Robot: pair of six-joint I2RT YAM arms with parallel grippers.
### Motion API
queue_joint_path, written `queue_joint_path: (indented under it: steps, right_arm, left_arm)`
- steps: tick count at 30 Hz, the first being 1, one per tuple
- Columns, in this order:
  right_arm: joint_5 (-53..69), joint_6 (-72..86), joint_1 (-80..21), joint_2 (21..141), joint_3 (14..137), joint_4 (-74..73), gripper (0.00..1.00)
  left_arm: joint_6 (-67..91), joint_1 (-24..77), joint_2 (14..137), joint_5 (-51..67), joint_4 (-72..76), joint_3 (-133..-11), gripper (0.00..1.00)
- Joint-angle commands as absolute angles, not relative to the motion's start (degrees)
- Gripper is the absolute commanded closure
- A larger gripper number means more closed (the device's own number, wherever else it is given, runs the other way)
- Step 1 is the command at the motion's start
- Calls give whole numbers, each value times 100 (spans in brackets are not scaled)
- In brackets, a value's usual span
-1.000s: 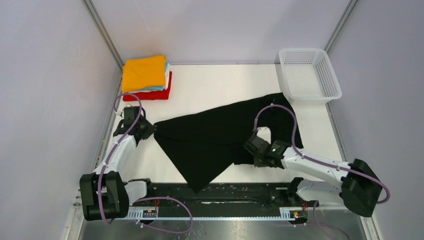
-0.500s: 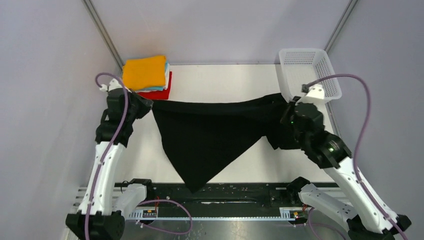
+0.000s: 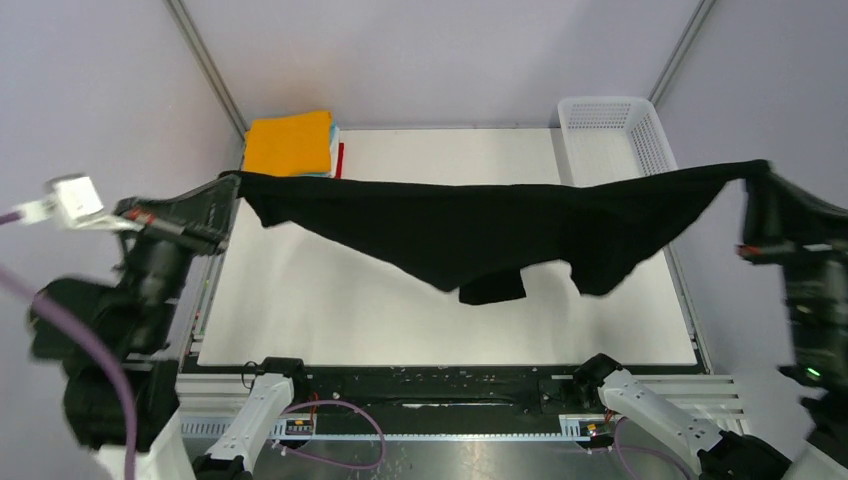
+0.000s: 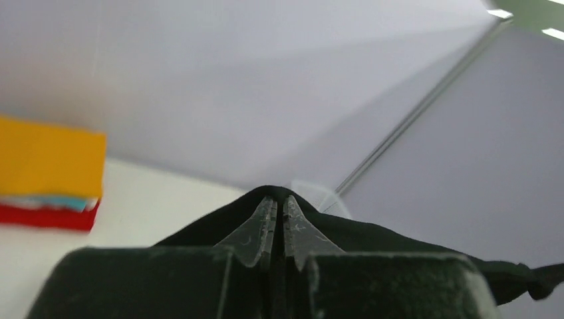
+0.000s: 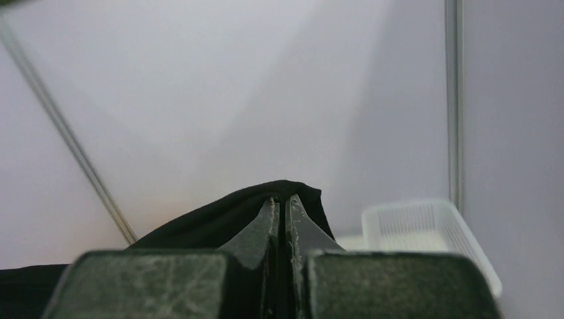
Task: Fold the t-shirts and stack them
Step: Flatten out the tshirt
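Hanging stretched above table, black t-shirt unfolded; left gripper, right gripper each pinching edge; folded stack waits far-left corner.

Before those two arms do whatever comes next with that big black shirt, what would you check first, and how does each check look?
1. Left gripper shut on one end of the large black cloth t-shirt: ok.
2. Right gripper shut on its other end: ok.
3. T-shirt stretched flat between them: not ok, it sags and a flap dangles.
4. Dangling flap clear of the white table: cannot tell.
5. Stack of folded shirts, orange on top, tidy at the far left corner: ok.
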State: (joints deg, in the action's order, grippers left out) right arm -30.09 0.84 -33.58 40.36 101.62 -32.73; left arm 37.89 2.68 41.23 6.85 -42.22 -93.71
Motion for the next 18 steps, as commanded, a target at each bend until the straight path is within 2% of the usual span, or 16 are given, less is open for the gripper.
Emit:
queue_joint_path:
  steps: [1,5,10,13,18]
  right_arm:
    - [-2107,-587,-3331,4389,11539,-3697,100]
    - [-1586,-721,-3330,4777,12775,-4236,100]
    - [-1618,-940,-3329,5266,13721,-4588,100]
    - [-1946,-1108,-3330,5281,13466,-4378,100]
    - [-2842,-1375,-3330,5176,12152,-3474,100]
  left_arm:
    - [3450,255,4121,1136,-4436,-10522,100]
    - [3403,255,4298,1646,-4556,-11316,100]
    - [3452,246,4419,1744,-4547,-11633,100]
    - [3432,246,4540,1733,-4552,-11570,100]
    - [3365,246,4751,1430,-4323,-10723,100]
